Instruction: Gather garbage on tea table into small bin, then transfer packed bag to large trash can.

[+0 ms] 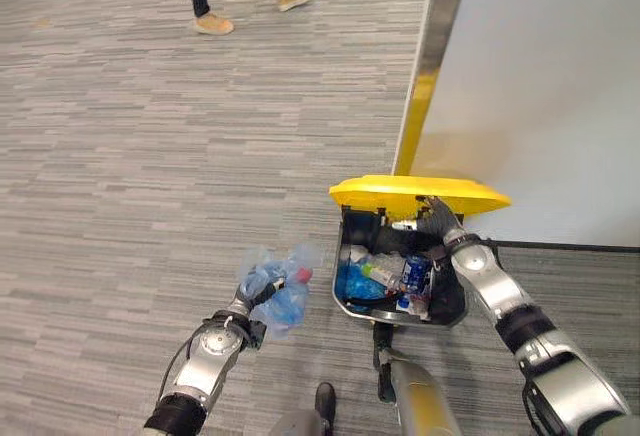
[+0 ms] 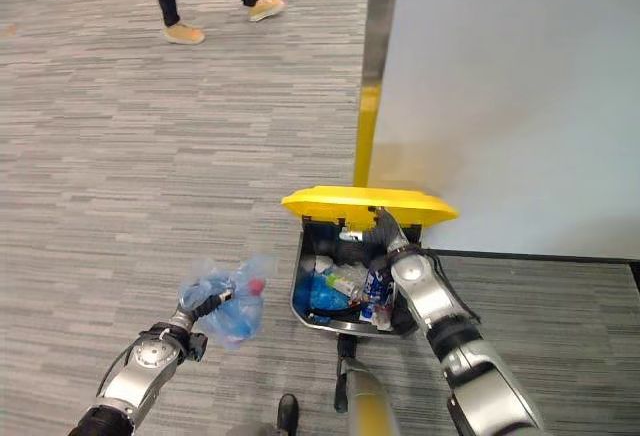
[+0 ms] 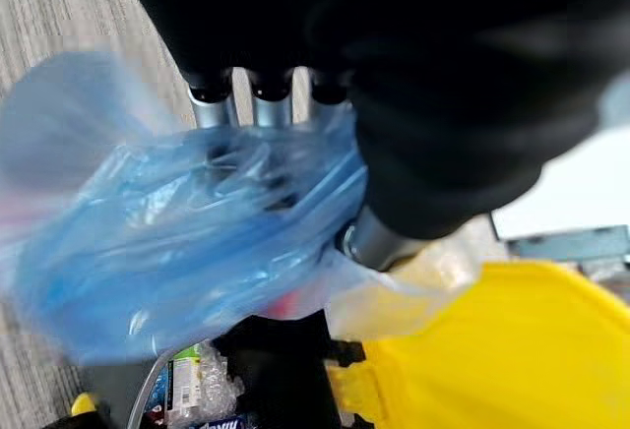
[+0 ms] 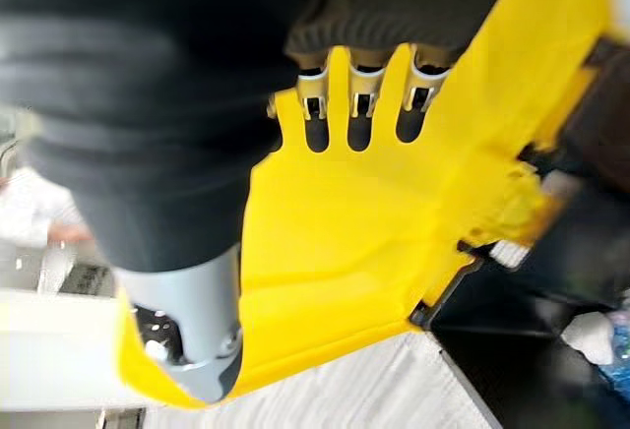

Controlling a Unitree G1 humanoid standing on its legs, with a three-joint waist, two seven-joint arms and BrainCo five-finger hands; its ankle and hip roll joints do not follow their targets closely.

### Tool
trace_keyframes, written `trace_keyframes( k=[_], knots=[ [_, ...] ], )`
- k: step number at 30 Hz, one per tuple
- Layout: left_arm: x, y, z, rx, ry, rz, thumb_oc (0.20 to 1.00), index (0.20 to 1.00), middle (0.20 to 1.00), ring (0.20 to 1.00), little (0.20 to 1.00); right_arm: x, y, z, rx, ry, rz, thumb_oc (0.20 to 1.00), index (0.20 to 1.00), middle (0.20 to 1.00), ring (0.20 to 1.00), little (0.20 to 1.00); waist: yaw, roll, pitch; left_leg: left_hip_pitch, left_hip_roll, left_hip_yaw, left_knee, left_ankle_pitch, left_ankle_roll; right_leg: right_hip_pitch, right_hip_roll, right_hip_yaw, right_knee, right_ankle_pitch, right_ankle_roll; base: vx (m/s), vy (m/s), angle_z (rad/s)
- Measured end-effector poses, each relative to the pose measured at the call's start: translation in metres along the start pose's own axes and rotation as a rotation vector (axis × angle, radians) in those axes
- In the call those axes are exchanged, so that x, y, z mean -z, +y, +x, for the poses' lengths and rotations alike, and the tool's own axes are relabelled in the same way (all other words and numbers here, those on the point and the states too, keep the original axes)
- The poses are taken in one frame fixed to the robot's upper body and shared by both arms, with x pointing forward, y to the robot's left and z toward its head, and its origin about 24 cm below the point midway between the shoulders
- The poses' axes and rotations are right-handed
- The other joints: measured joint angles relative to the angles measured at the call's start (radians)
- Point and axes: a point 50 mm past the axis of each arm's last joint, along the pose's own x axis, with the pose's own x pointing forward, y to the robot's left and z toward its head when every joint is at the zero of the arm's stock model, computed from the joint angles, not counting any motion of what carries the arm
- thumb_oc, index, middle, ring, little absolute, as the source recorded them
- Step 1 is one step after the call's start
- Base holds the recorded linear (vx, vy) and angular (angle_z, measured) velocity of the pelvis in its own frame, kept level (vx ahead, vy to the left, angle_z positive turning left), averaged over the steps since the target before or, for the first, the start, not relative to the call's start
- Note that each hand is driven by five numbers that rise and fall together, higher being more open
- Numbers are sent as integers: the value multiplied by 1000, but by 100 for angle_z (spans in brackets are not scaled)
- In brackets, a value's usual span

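Blue garbage bag (image 1: 275, 291), packed, crumpled translucent plastic with a red bit showing through, hangs off the floor just left of the large trash can (image 1: 400, 301). Bag is outside the can, near its left wall, not touching it as far as the head views show.

Trash can: dark body, yellow lid (image 1: 420, 194) tipped up and open at the far side. Inside: blue plastic, a clear bottle with a green cap (image 1: 380, 271), a blue can (image 1: 415, 271), white scraps. Can sits at the foot of a pale wall panel (image 1: 560, 86) with a metal edge strip (image 1: 425, 76) partly yellow low down. Grey striped carpet (image 1: 120, 156) all round. A person's legs and tan shoes (image 1: 213, 24) walk at the far side, well apart from the work.

Nothing lies between bag and can opening; the can's left rim is the only edge in the path.

Left hand (image 1: 250, 301): fingers (image 3: 212, 109) curled into the gathered plastic, thumb under the bunched neck, gripping the bag.

Right hand (image 1: 437, 218): reaches over the can, fingers (image 4: 366, 94) straight and laid flat against the lid's yellow underside, thumb apart, propping the lid up. Not curled round anything.
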Motion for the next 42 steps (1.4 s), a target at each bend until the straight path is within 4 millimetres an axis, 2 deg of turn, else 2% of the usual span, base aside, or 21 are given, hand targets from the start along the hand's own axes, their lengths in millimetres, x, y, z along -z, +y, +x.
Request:
trace_keyframes(
  k=[2,4,6,8,12,14,16,19,20,23,27,29,31,33,34,37,39,40,41,42],
  knots=[
    [-16,-2,10,17,-54,17,200,200,200,200,200,-20,-15,11,34,-38,-47,1000,1000,1000,1000,1000,3,-3,45,-18,-13,-2,17,2,3,-8,-15,1,-2,12,17,-26,-18,10],
    [-31,-6,17,39,-105,19,200,200,200,200,200,-33,-31,16,68,-59,-83,1000,1000,1000,1000,1000,3,-16,71,-31,-17,-12,27,3,5,-8,-23,-2,0,14,20,1,-50,10],
    [-41,-7,19,50,-139,25,200,200,200,200,200,-37,-36,17,78,-68,-117,1000,1000,1000,1000,1000,-1,-30,80,-30,-16,-21,28,3,5,-5,-24,-8,-1,14,19,10,-41,13],
    [-53,-8,20,65,-187,35,200,200,200,200,200,-38,-42,17,85,-70,-164,1000,1000,1000,1000,1000,-10,-46,90,-27,-11,-25,29,3,4,1,-24,-23,-2,12,16,5,-39,12],
    [-67,-15,24,106,-237,65,200,200,200,200,200,-37,-48,16,82,-64,-222,1000,1000,1000,1000,1000,-13,-53,95,-21,-10,-24,27,5,6,2,-23,-25,-3,20,3,-2,-21,-1],
    [-94,-26,28,165,-324,107,200,200,200,200,200,-38,-56,16,81,-51,-257,1000,1000,1000,1000,1000,-17,-62,100,-14,-13,-23,26,5,6,8,-26,-25,-3,25,-3,0,0,0],
    [-109,-33,28,201,-391,113,200,200,200,200,200,-38,-58,17,87,-41,-266,1000,1000,1000,1000,1000,-15,-63,101,-6,-13,-23,18,6,8,17,-25,-23,-5,24,-3,-11,2,-2],
    [-131,-43,30,240,-466,143,200,200,200,200,200,-38,-57,18,78,-37,-292,1000,1000,1000,1000,1000,-40,-68,103,12,-18,-20,10,7,11,28,-26,-18,-11,25,-3,-11,0,-4],
    [-145,-48,32,264,-504,178,200,200,200,200,200,-40,-58,19,82,-40,-294,1000,1000,1000,1000,1000,-44,-71,105,13,-22,-11,9,8,11,28,-27,-13,-18,30,-3,-24,-4,-16],
    [-159,-51,34,261,-550,201,200,200,200,200,200,-44,-56,20,74,-52,-316,1000,1000,1000,1000,1000,-62,-79,109,26,-27,5,-7,10,16,28,-24,5,-24,36,-4,-35,7,-21],
    [-165,-45,45,216,-537,225,200,200,200,200,200,-58,-54,23,65,-94,-335,1000,1000,1000,1000,1000,-84,-92,122,27,-38,51,-24,14,22,14,-18,39,-46,61,12,-23,-6,-30],
    [-158,-44,54,193,-489,270,200,200,200,200,200,-62,-52,23,56,-109,-348,1000,1000,1000,1000,1000,-96,-97,127,24,-42,65,-25,14,22,8,-14,55,-55,71,18,-2,-2,-22],
    [-149,-45,61,175,-433,298,200,200,200,200,200,-74,-50,25,52,-145,-366,1000,1000,1000,1000,1000,-112,-105,143,16,-48,88,-23,12,25,-5,-8,73,-57,75,20,-6,12,-24],
    [-141,-44,70,162,-372,333,200,200,200,200,200,-83,-51,27,58,-167,-370,1000,1000,1000,1000,1000,-115,-107,153,4,-51,90,-21,11,26,-18,-8,80,-58,78,21,7,-4,-14],
    [-130,-47,75,164,-312,358,200,200,200,200,200,-91,-50,28,59,-189,-371,1000,1000,1000,1000,1000,-120,-106,163,-3,-50,98,-21,10,28,-26,-7,87,-62,83,20,12,-14,-15],
    [-121,-50,81,162,-254,398,200,200,200,200,200,-99,-49,29,64,-213,-376,1000,1000,1000,1000,1000,-141,-105,186,-13,-46,107,-21,10,28,-37,-2,88,-64,87,15,12,-11,-5],
    [-117,-47,88,154,-203,529,213,213,213,213,213,-110,-36,29,35,-261,-376,1000,1000,1000,1000,1000,-162,-101,203,-27,-44,111,-21,8,30,-52,3,92,-64,87,15,34,-9,-6],
    [-116,-44,90,144,-187,569,325,325,325,325,325,-114,-31,29,25,-274,-375,1000,1000,1000,1000,1000,-172,-100,208,-30,-44,111,-21,8,30,-55,4,92,-64,88,15,34,-8,-6],
    [-115,-42,91,137,-177,586,699,699,699,699,699,-115,-27,30,14,-280,-379,1000,1000,1000,1000,1000,-178,-100,211,-30,-44,112,-21,8,30,-55,6,92,-64,88,14,18,-11,-4],
    [-114,-42,92,133,-166,604,1000,1000,1000,1000,1000,-114,-23,30,3,-279,-384,1000,1000,1000,1000,1000,-179,-97,213,-30,-42,113,-22,7,30,-56,9,93,-65,88,14,25,-16,-5]
  ],
)
